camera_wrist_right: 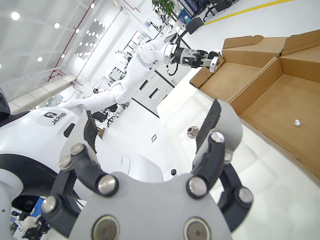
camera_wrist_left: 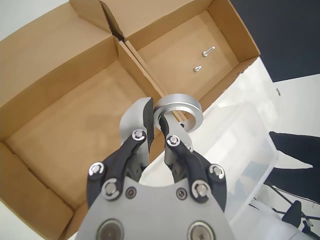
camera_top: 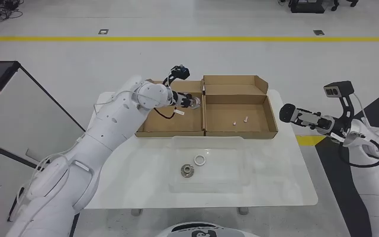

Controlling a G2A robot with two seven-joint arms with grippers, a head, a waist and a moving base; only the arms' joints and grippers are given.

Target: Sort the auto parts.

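Observation:
My left gripper (camera_wrist_left: 156, 116) is shut on the rim of a silver metal ring (camera_wrist_left: 178, 111), one finger inside the ring's hole. It hangs over the inner edge of the left cardboard box (camera_top: 172, 121), also seen from the right wrist as the left gripper (camera_wrist_right: 212, 59) with the ring (camera_wrist_right: 214, 64). The right cardboard box (camera_top: 269, 115) holds two small bolts (camera_top: 235, 121) (camera_top: 245, 118). A white ring (camera_top: 201, 160) and a flanged metal part (camera_top: 188, 170) lie in the clear tray (camera_top: 237, 178). My right gripper (camera_wrist_right: 152, 123) stands open, with nothing between its fingers, off the table's right side.
The two boxes stand side by side at the back of the white table (camera_top: 290, 178), their lids folded up behind. The clear tray sits in front of them. The left box floor (camera_wrist_left: 75, 111) is bare.

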